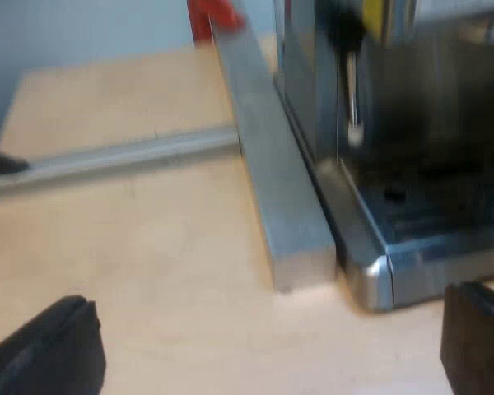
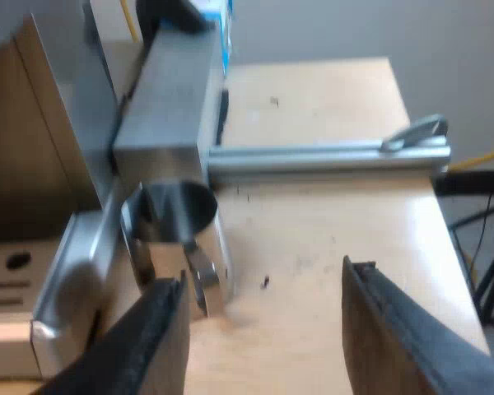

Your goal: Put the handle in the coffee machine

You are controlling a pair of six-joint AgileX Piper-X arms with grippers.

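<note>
- Handle of the metal holder, dark and ending in red: I cannot place it for certain. A small blurred red piece [image 1: 214, 15] sits at the far end of a long grey square aluminium bar [image 1: 272, 181], just beside the steel-sided espresso machine [image 1: 395, 123]. It may be the red tip, but no dark shaft shows with it.
- Shiny round metal cup [image 2: 177, 234] with a bent metal strap on its side stands upright on the table, touching or nearly touching the end of a bar. I cannot tell whether it belongs to the holder.
- Left end effector [image 1: 267, 300]: fingers spread wide and empty, low over the pale wooden table [image 1: 132, 247], near the front corner of the machine's drip tray [image 1: 428, 218].
- The red piece lies ahead of the left end effector and well apart from it. The bar's long axis runs from one toward the other, alongside the machine.
- Right end effector [image 2: 263, 276]: fingers apart, gripping nothing. The metal cup is near, just ahead of one finger and not centred in the gap.
- Judgement: no grasp has been made yet. If the red piece is the tip, the left arm looks better placed, with a reach forward along the bar.
</note>
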